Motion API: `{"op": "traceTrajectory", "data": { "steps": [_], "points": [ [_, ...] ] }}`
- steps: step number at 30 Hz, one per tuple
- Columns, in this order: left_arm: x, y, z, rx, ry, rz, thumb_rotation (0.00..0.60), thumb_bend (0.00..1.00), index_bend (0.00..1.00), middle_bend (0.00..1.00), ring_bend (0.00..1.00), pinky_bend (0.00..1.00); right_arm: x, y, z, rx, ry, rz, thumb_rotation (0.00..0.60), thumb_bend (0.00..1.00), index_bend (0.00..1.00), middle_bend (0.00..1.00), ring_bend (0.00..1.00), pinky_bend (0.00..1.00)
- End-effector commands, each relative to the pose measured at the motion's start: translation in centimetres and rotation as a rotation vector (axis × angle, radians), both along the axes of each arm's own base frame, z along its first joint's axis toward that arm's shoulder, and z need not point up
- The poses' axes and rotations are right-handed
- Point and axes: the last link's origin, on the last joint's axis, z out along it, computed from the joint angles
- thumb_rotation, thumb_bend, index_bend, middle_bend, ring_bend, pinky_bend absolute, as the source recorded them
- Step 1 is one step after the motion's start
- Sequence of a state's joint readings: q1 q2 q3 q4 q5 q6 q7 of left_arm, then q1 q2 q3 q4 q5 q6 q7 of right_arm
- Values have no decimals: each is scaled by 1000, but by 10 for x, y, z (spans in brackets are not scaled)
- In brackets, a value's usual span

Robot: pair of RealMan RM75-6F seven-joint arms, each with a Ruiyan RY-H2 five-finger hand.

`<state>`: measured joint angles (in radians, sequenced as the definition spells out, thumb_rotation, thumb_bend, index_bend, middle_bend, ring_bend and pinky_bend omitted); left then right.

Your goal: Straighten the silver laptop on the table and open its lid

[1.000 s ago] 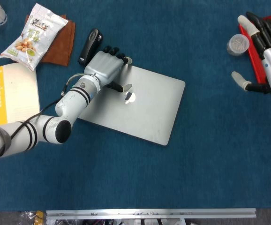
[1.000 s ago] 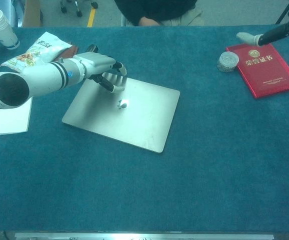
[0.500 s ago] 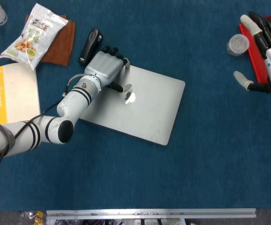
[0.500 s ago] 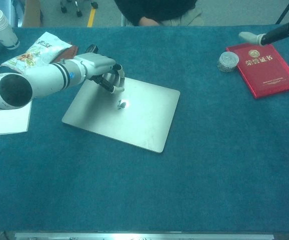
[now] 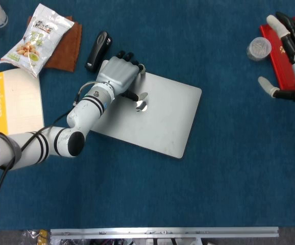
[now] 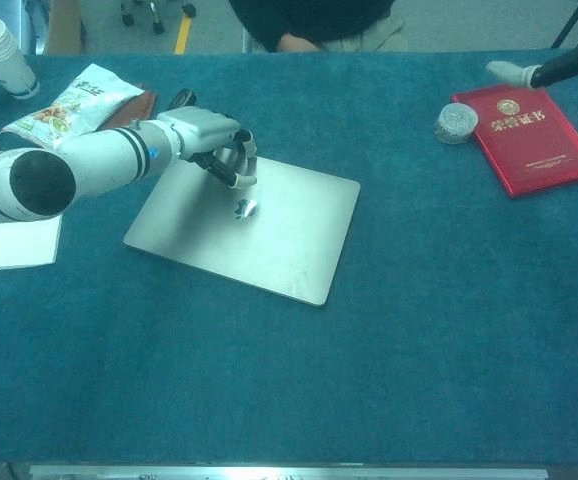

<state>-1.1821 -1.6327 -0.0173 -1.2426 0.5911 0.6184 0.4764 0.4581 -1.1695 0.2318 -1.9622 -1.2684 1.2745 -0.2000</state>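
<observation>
Silver laptop (image 5: 150, 112) is lying closed and skewed on the teal table (image 5: 214, 178), lid logo up, long edges running diagonally to the table front. Left hand (image 5: 119, 74) is resting over the laptop's far left corner, fingers curled down past the far edge, thumb lying on the lid near the logo; whether the fingertips are hooking under the lid can't be made out. In the chest view the same hand (image 6: 214, 135) is arching over that corner, fingers bent downward. Right hand (image 5: 290, 56) is hovering well apart at the far right, fingers spread, holding nothing, above the red booklet (image 6: 524, 135) and near the small round tin (image 5: 259, 48).

Black stapler-like object (image 5: 97, 49) is sitting just beyond the left hand, close to the laptop's far corner. Snack bag (image 5: 35, 38) on a brown cloth (image 5: 68, 48) and a Lexicon book (image 5: 12, 102) are lying to the left. Bare table is stretching right of and in front of the laptop.
</observation>
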Motion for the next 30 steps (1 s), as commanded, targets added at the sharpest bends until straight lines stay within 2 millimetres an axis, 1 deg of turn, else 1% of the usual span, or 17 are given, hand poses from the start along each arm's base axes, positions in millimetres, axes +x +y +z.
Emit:
{"op": "traceTrajectory", "data": {
  "steps": [1, 11, 21, 30],
  "points": [
    [1, 0, 1, 4, 3, -3, 241, 278, 216, 236, 14, 0, 0, 0, 1, -2, 0, 0, 600, 203, 0, 7, 0, 20],
    [-1, 0, 8, 7, 17, -1, 240, 278, 216, 299, 17, 0, 1, 1, 2, -8, -6, 4, 600, 204, 0, 7, 0, 20],
    [-5, -4, 15, 8, 25, 8, 237, 277, 216, 364, 50, 0, 4, 3, 3, -12, -10, 11, 600, 203, 0, 7, 0, 20],
    [-12, -7, 21, 12, 29, 22, 238, 277, 216, 381, 60, 0, 6, 6, 5, -18, -12, 16, 600, 203, 0, 7, 0, 20]
  ]
}}
